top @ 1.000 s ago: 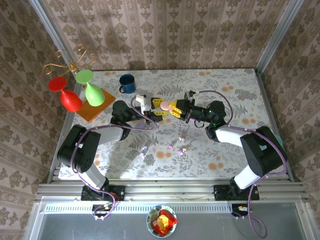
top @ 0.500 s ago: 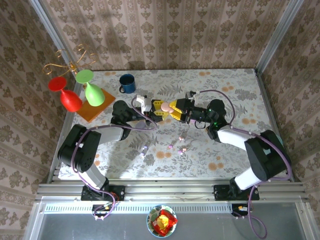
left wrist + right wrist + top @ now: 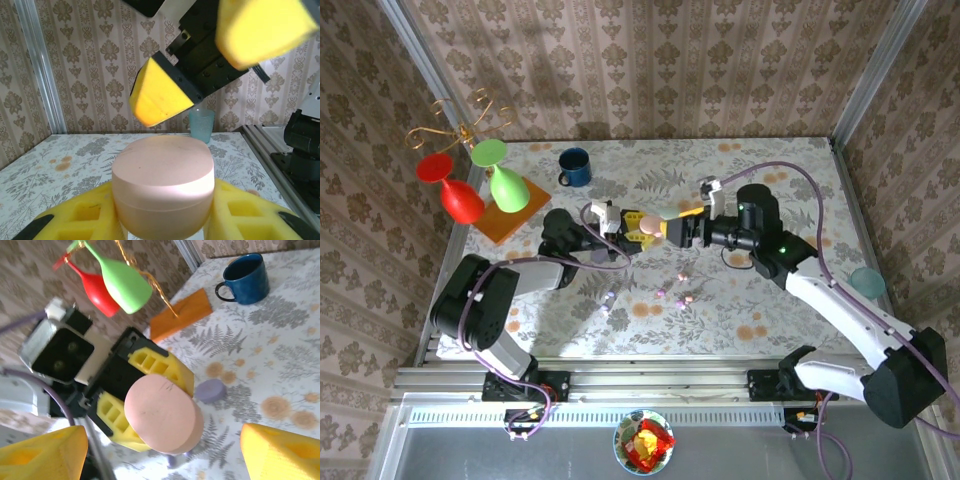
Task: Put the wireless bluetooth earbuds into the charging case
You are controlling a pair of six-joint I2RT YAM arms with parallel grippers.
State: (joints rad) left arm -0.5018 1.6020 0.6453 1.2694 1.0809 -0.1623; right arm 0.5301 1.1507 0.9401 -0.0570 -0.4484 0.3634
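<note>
Standing at the table's [image 3: 790, 180] far-left corner, a gold wire rack [image 3: 460, 125] carries a red glass [image 3: 462, 203] and a green glass [image 3: 510, 190] upside down over an orange board [image 3: 508, 226], and a blue mug [image 3: 574, 167] sits just to their right. Near the middle, the left gripper [image 3: 636, 226] pinches the pink charging case [image 3: 647, 222] between its yellow fingers [image 3: 80, 217]; a seam runs round the case. Just right of it, the right gripper [image 3: 680, 226] faces the case with its yellow pads [image 3: 160, 95] spread wide, touching nothing. A flat purple piece [image 3: 210, 390] lies on the table beside the case. The earbuds [image 3: 686, 298] lie scattered on the table nearer the arm bases, well apart from the case. A teal cup [image 3: 867, 281] stands by the right edge.
</note>
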